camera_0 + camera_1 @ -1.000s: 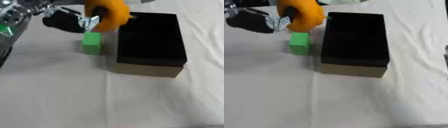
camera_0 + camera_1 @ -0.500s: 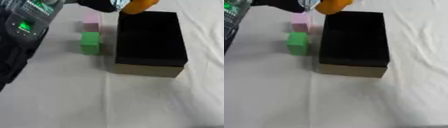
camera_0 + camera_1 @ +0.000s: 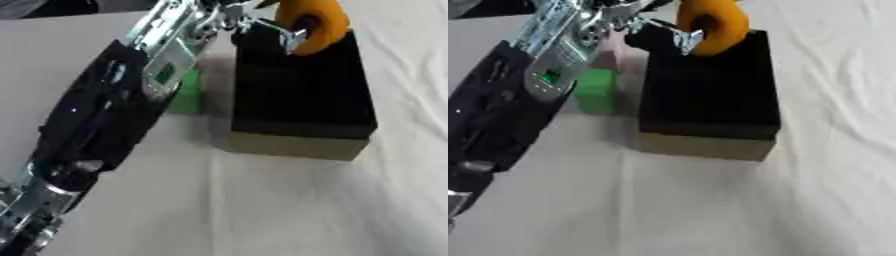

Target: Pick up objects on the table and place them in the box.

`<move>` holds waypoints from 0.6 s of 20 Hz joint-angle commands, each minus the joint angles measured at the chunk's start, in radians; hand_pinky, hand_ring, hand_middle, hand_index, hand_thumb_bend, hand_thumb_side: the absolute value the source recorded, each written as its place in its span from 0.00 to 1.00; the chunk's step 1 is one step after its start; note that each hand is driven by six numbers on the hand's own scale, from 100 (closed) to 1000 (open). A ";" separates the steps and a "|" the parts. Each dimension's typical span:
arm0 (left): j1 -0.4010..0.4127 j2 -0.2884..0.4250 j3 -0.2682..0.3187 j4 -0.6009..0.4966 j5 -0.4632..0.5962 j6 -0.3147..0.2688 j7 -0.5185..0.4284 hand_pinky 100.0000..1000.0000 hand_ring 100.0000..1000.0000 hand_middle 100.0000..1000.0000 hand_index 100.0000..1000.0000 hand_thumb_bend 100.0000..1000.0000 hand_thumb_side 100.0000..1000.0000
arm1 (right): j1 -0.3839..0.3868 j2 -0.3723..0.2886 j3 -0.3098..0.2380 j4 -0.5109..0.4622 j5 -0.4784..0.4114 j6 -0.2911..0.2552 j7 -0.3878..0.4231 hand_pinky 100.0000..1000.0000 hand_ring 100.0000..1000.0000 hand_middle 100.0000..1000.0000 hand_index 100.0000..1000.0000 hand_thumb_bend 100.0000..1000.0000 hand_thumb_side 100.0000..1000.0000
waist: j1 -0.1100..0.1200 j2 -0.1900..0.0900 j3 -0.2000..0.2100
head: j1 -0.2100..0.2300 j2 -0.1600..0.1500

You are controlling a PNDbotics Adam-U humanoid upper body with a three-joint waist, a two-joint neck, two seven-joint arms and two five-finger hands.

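My left arm reaches in from the lower left and up across the table. Its hand (image 3: 259, 26) is shut on an orange ring-shaped object (image 3: 315, 22) and holds it above the far end of the black open box (image 3: 297, 148). Just left of the box a green block (image 3: 595, 93) stands on the cloth, partly covered by my forearm. Behind it, a pink block (image 3: 611, 52) shows as a sliver next to the box's far left corner. My right hand shows in neither view.
A white, wrinkled cloth (image 3: 289, 210) covers the table. My black and silver forearm (image 3: 105, 115) lies over the left part of the table. The box's inside looks dark, and I see nothing in it.
My left hand has carried the orange object from above the green block to the right, over the box's far end. The forearm now stretches across the left side and covers part of the blocks.
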 commanded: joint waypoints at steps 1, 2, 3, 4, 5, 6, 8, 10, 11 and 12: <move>-0.024 -0.024 0.013 0.032 -0.053 -0.019 0.028 0.39 0.53 0.62 0.66 0.00 0.29 | -0.014 -0.009 -0.002 -0.021 0.001 -0.003 0.000 0.85 0.59 0.54 0.77 0.00 1.00 | -0.005 -0.019 -0.005 | 0.007 -0.016; -0.023 -0.030 0.012 0.043 -0.066 -0.024 0.032 0.39 0.53 0.62 0.66 0.00 0.29 | -0.014 -0.007 -0.002 -0.022 0.000 -0.003 0.000 0.85 0.59 0.54 0.77 0.00 1.00 | -0.005 -0.019 -0.006 | 0.007 -0.018; -0.020 -0.036 0.011 0.054 -0.077 -0.029 0.036 0.39 0.53 0.62 0.66 0.00 0.28 | -0.014 -0.006 -0.003 -0.022 0.000 -0.003 0.000 0.85 0.59 0.54 0.77 0.00 1.00 | -0.005 -0.019 -0.008 | 0.008 -0.019; -0.018 -0.043 0.010 0.066 -0.088 -0.032 0.039 0.39 0.53 0.62 0.66 0.00 0.27 | -0.014 -0.005 -0.003 -0.023 0.000 -0.003 0.000 0.85 0.59 0.54 0.77 0.00 1.00 | -0.005 -0.018 -0.009 | 0.009 -0.020; -0.015 -0.048 0.010 0.077 -0.099 -0.034 0.043 0.40 0.53 0.62 0.66 0.00 0.27 | -0.014 -0.004 -0.003 -0.023 -0.001 -0.004 -0.001 0.85 0.59 0.54 0.77 0.00 1.00 | -0.005 -0.018 -0.010 | 0.009 -0.021; -0.013 -0.054 0.010 0.089 -0.109 -0.035 0.048 0.40 0.53 0.62 0.66 0.00 0.25 | -0.013 -0.003 -0.003 -0.024 -0.002 -0.004 -0.001 0.85 0.59 0.54 0.77 0.00 1.00 | -0.006 -0.017 -0.013 | 0.010 -0.022; -0.011 -0.063 0.010 0.111 -0.136 -0.038 0.060 0.40 0.53 0.62 0.66 0.00 0.23 | -0.013 -0.001 -0.004 -0.024 -0.002 -0.004 -0.002 0.85 0.59 0.54 0.77 0.00 1.00 | -0.006 -0.016 -0.016 | 0.011 -0.024; -0.008 -0.072 0.010 0.129 -0.155 -0.042 0.070 0.40 0.54 0.62 0.66 0.00 0.21 | -0.013 0.000 -0.004 -0.024 -0.003 -0.004 -0.002 0.85 0.59 0.54 0.77 0.00 1.00 | -0.006 -0.016 -0.019 | 0.012 -0.025; -0.006 -0.074 0.010 0.136 -0.161 -0.045 0.072 0.41 0.54 0.63 0.67 0.00 0.18 | -0.013 0.000 -0.004 -0.024 -0.003 -0.004 -0.002 0.85 0.59 0.54 0.77 0.00 1.00 | -0.006 -0.016 -0.020 | 0.012 -0.025; -0.005 -0.075 0.009 0.143 -0.167 -0.048 0.071 0.42 0.55 0.64 0.68 0.00 0.16 | -0.013 0.000 -0.005 -0.024 -0.004 -0.004 -0.002 0.85 0.59 0.54 0.77 0.00 1.00 | -0.006 -0.016 -0.020 | 0.013 -0.025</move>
